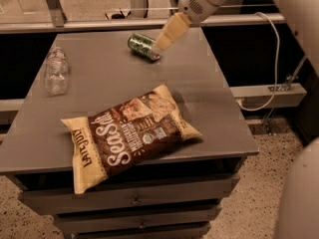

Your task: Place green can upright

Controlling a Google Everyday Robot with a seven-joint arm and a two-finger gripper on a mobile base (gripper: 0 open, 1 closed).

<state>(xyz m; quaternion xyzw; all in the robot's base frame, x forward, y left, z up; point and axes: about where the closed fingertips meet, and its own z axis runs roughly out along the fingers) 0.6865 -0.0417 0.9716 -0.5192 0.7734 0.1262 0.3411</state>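
The green can (141, 45) lies on its side near the far edge of the grey table (114, 83), with a silver end facing right. My gripper (170, 32) hangs from the white arm at the top and is just right of the can, its pale fingers close over the can's right end. It holds nothing.
A clear plastic bottle (56, 69) lies at the table's left side. A large brown chip bag (128, 132) lies across the front half. A white cable (269, 59) hangs off to the right. Drawers (134, 198) sit below the tabletop.
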